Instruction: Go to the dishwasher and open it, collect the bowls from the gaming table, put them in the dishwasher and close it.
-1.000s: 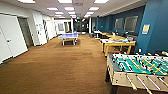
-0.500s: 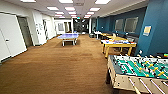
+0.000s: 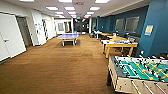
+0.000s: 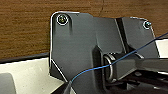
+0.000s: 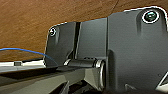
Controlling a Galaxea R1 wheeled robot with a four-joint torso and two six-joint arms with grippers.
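Observation:
The gaming table (image 3: 117,75), a table-football table with a green field and rods, stands at the lower right of the head view, close to me. I cannot make out bowls on it. The dishwasher is out of view. Both wrist views look down past the robot's own dark plate at brown wood-look floor (image 4: 25,27), and the fingers cannot be made out there.
A long room with brown floor (image 3: 57,67) stretches ahead. A blue table-tennis table (image 3: 68,37) stands far down the middle. A yellow-legged table (image 3: 119,45) stands by the blue right wall. White doors (image 3: 10,37) line the left wall.
The whole head view has shifted slightly: the table-football table sits a little nearer and lower right, so the camera has moved forward.

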